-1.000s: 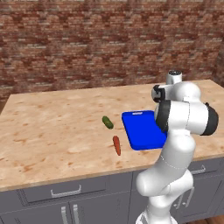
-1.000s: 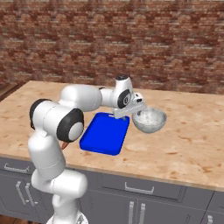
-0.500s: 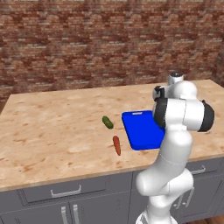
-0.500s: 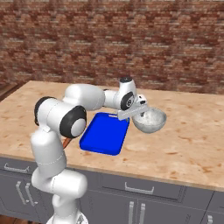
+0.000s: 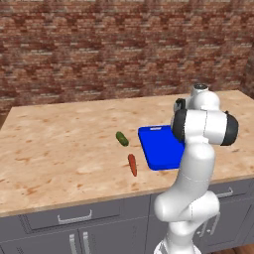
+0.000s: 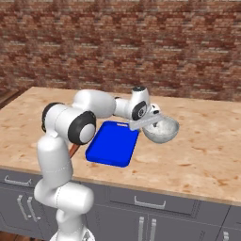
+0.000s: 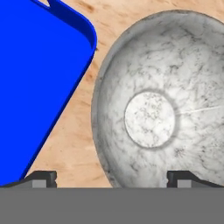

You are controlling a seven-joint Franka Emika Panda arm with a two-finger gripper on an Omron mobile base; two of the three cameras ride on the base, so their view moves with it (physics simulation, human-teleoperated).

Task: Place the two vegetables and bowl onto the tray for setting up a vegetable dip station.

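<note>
I see my end effector [image 7: 111, 177] spread wide at the one bowl [image 6: 161, 130]'s rim, just right of the one tray [image 6: 113, 149]; two vegetables left.

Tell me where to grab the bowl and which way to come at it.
Take the bowl by its thin rim, from above, one finger inside and one outside. It sits upright and open on the counter, too wide to span. The rim nearest the tray suits best: the gripper, jaws spread, straddles that edge in the hand view.
</note>
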